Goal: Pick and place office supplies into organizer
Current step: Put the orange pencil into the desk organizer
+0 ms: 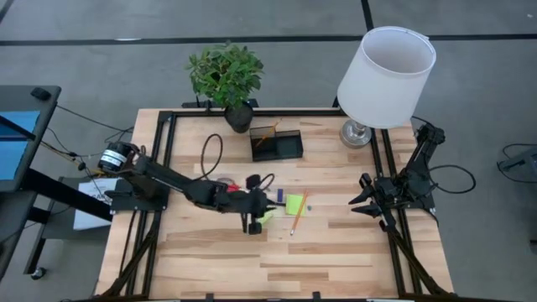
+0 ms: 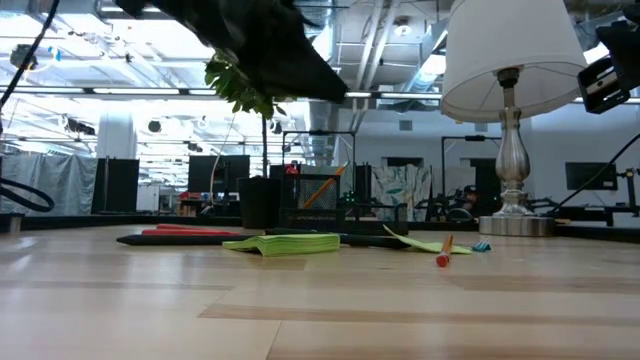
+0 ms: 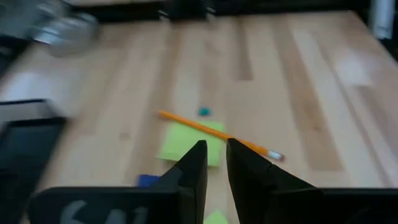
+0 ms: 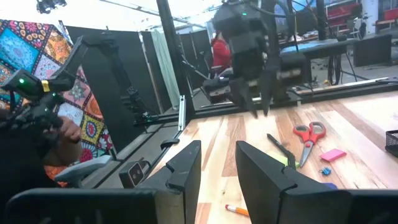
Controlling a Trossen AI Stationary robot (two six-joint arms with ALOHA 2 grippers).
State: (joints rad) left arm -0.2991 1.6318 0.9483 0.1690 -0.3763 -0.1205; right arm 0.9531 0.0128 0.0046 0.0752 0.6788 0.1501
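My left gripper hovers above the table's middle, narrowly open, with nothing between its fingers. It is just left of a lime-green sticky-note pad. An orange pencil lies flat across that pad's edge. Red-handled scissors, a black pen, a pink piece and a blue piece lie flat on the wood nearby. The dark organizer stands toward the far edge with a pencil leaning inside it. My right gripper waits open at the right.
A potted plant stands at the far edge, left of the organizer. A lamp with a white shade stands at the far right corner. A black cable loops over the wood behind my left arm. Bare wood fills the near half.
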